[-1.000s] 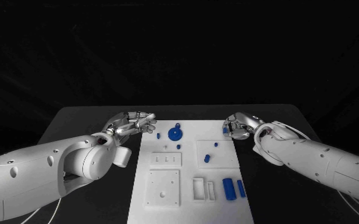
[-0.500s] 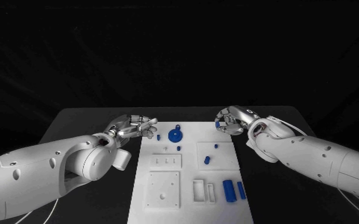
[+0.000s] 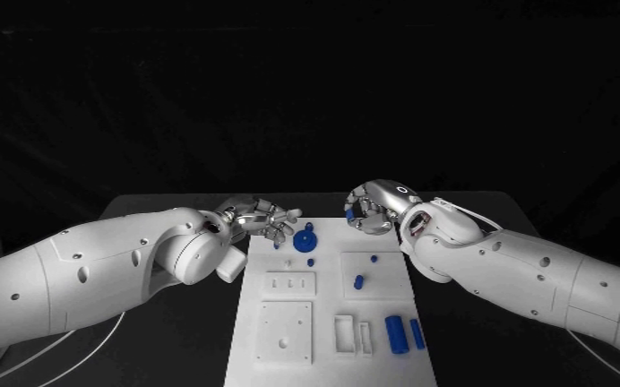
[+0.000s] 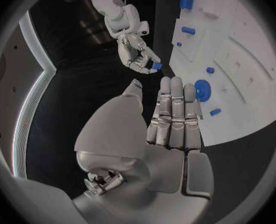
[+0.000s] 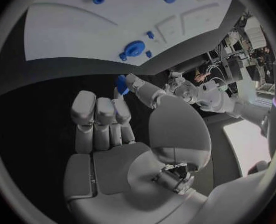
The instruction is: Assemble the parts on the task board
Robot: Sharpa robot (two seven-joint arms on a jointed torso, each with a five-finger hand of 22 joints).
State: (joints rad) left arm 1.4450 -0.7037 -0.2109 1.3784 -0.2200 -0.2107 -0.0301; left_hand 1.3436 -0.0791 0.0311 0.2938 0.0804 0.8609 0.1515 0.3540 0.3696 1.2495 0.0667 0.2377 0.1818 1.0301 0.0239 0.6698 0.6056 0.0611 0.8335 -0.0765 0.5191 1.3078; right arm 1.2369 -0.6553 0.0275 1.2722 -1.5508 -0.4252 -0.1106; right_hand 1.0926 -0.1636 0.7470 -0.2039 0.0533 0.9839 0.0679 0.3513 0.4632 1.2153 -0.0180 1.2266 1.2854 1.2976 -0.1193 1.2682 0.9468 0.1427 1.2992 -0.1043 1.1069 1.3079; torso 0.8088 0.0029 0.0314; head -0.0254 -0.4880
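You are looking at one task board on the worktop, carrying about seven blue parts. Your left robot hand is hovering open-fingered and empty beside the gear; your right robot hand is pinching a blue part above the board's far edge.

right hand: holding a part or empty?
Holding. The right hand pinches a small blue part at its fingertips, lifted off the white board.

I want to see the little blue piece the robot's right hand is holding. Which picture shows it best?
The right wrist view: the blue piece sits pinched at the right hand fingertips. The left wrist view shows it smaller; the head view shows just a sliver.
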